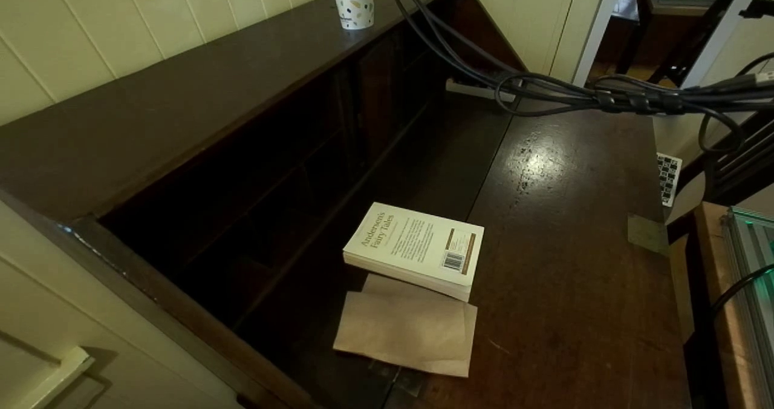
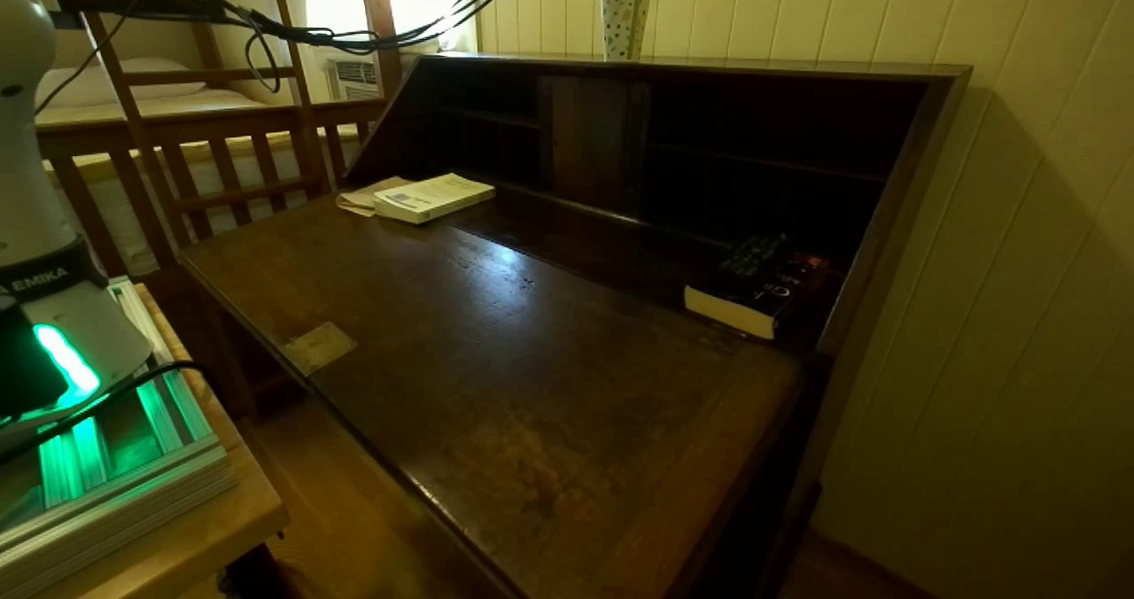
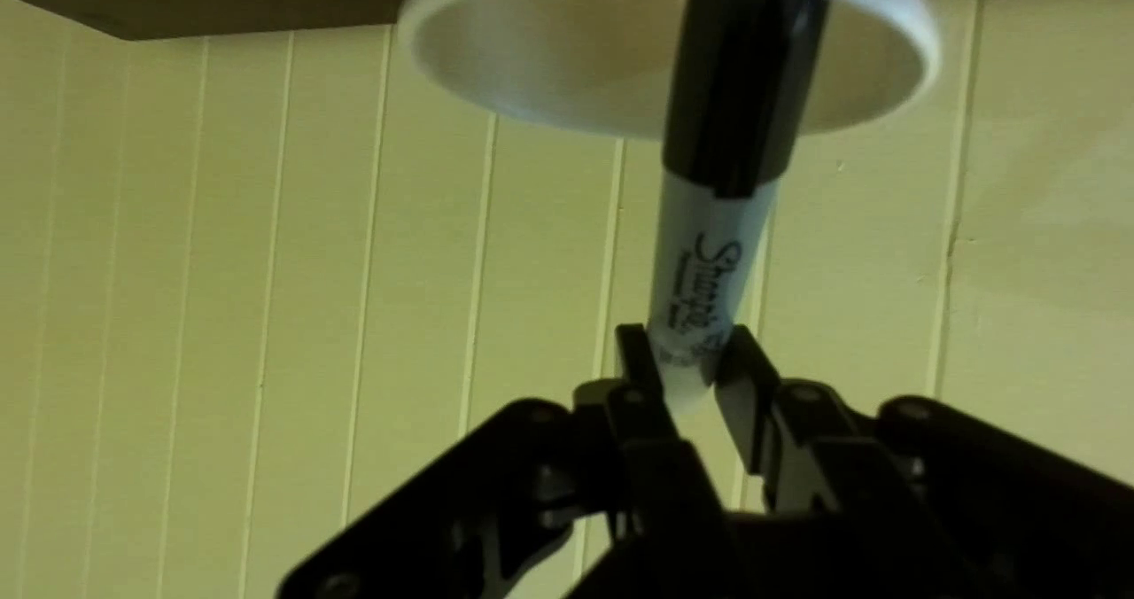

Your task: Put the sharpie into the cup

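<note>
Since the cap end of the sharpie (image 3: 726, 182) is seen, in the wrist view, within the mouth of the cup (image 2: 625, 23), the step in hand is judged to be the last lowering before release. The rear of the barrel is clamped in the gripper (image 3: 687, 355), its fingers (image 3: 636, 360) being pressed to both sides. The sharpie would best be eased down along its own slant, so that the rim is not pushed sideways; only when more of the barrel has been sunk below the rim should the fingers be parted and drawn straight back.

A long black cap is turned into the cup, and the pale grey barrel is printed with the brand name in dark script, softened a little by blur. The cup, white and speckled, is stood upright on the wooden ledge (image 1: 211, 88), near its front edge, so a nudge may be costly. Lower down, on the desktop (image 1: 574, 245), a pale book (image 1: 417, 245) is shown in both exterior views beside brown paper (image 1: 405, 333), and a dark book (image 2: 762, 284) in an exterior view.
</note>
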Robot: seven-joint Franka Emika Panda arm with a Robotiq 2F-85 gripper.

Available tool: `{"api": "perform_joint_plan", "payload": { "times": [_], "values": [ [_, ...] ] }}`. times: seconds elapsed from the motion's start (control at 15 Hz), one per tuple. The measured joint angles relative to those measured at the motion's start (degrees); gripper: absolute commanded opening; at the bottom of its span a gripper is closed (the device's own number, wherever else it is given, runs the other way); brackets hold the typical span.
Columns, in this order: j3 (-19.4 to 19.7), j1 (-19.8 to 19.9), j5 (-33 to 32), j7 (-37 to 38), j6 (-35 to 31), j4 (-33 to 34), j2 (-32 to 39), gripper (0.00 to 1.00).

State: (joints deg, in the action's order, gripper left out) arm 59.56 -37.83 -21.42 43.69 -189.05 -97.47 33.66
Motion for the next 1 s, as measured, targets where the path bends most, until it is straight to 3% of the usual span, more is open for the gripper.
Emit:
{"api": "perform_joint_plan", "payload": {
  "times": [1.0],
  "values": [
    [9.36, -8.37, 0.01, 6.19, 0.0, -4.66, 3.46, 0.06]
  ]
}}
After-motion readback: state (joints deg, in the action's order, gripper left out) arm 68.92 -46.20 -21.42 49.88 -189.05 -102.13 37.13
